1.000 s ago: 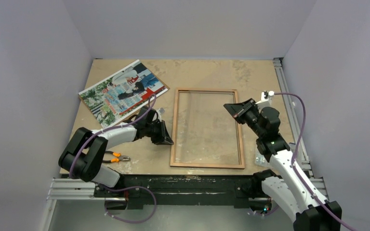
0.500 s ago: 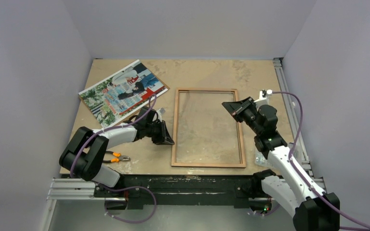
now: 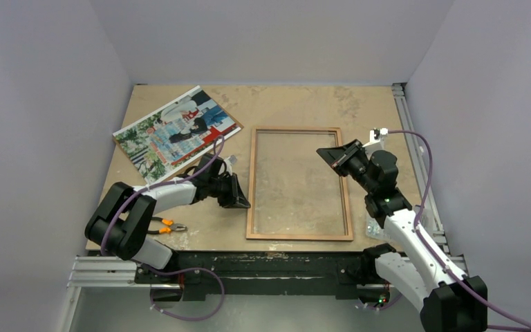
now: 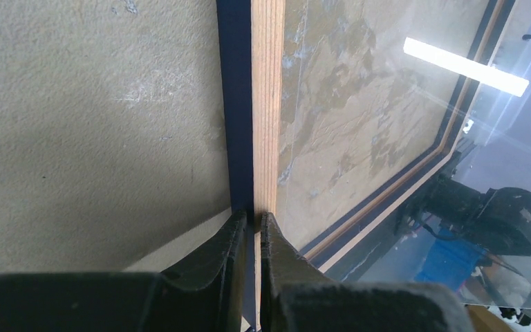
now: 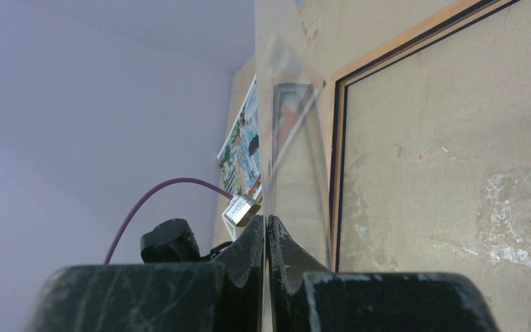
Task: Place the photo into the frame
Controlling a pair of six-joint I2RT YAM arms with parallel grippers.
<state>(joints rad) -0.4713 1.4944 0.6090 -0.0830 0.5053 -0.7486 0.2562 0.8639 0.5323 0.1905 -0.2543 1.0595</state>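
On the table (image 3: 283, 104), a frame (image 3: 299, 236) is lying flat, held from both sides.
Left gripper (image 4: 252, 220) is pinching its left rail; right gripper (image 5: 267, 223) is pinching the clear pane (image 5: 290, 138); photo (image 3: 176, 131) is lying far-left.

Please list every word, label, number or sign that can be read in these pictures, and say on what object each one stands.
No text can be read in any view.
On the photo, red patches may hold lettering, but they are too small and blurred to read.
On the frame, no text is visible.
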